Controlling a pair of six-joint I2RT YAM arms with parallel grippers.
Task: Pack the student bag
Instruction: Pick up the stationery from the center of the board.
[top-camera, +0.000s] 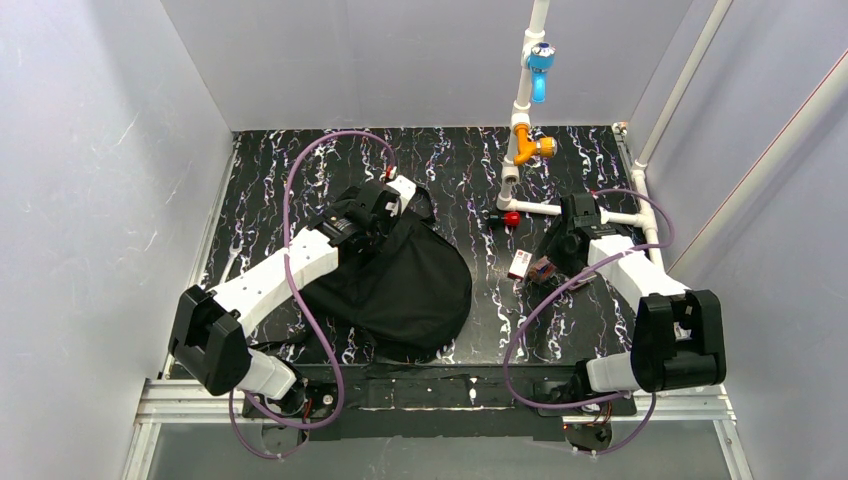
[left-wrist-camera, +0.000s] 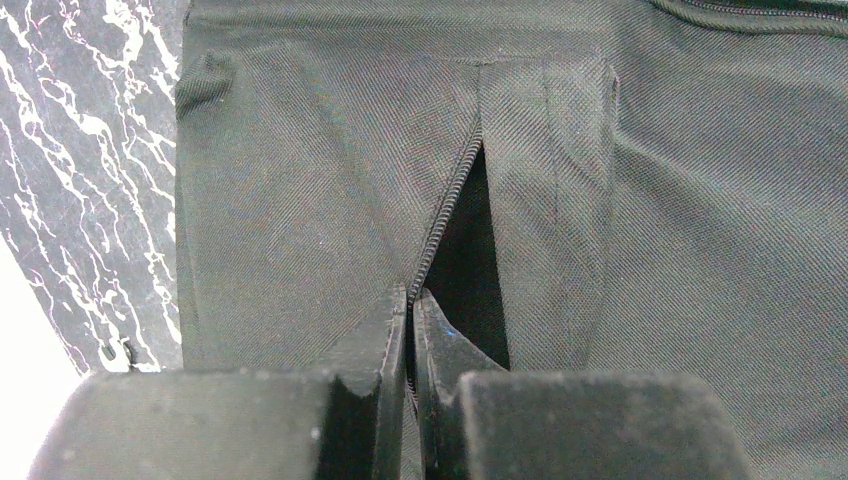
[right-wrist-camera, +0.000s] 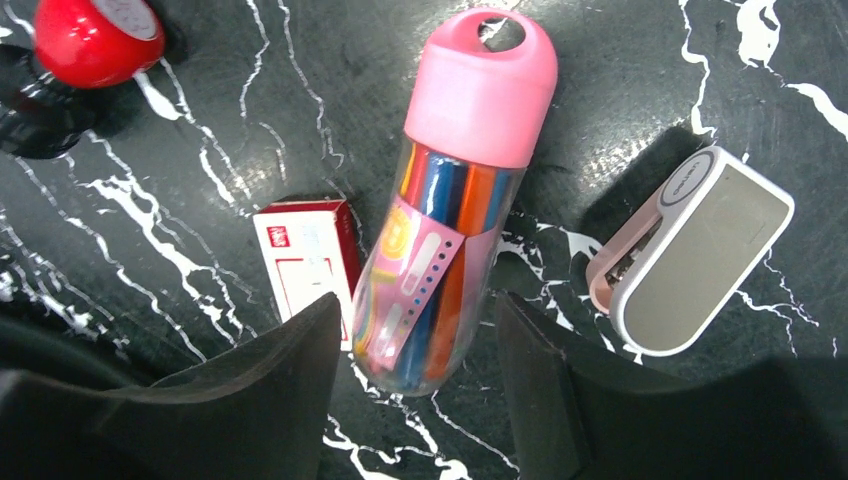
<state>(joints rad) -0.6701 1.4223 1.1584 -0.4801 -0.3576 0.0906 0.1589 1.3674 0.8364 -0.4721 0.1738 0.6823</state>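
Student bag (top-camera: 400, 285): lies slumped on the counter (top-camera: 260, 180), left of centre and under the left arm, well apart from the stationery on the right.
Left claw (left-wrist-camera: 410, 322): closed tight, with the bag's fabric pinched right at the zipper (left-wrist-camera: 445, 215). This is probably meant to keep the mouth lifted and steady for loading.
Bag mouth (left-wrist-camera: 470, 250): a narrow dark gap beside the zipper teeth, just past the pinching fingers. It looks slim for now.
Right claw (right-wrist-camera: 415, 305): its jaws stand apart, one on each side of the pen tube's lower end. A sliver of counter shows at each side, so nothing is gripped yet.
Pen tube (right-wrist-camera: 440, 240): a clear tube of coloured pens lying flat, its pink cap (right-wrist-camera: 485, 90) pointing away from the claw. The claw straddles it across the narrow width, which suits a firm squeeze.
Small box (right-wrist-camera: 305, 255): red and white, just beside the tube and next to one finger.
Stapler (right-wrist-camera: 700, 250): pale, lying off to the other side, apart from the tube.
Red round item (right-wrist-camera: 90, 35): at the far corner of the right wrist view, out of the way.
Step in hand: judged to be taking the pen tube for carrying to the bag.
Risk: the round tube may roll or slip when squeezed. The finger nearest the box could nudge it. The gap in the bag may need widening.
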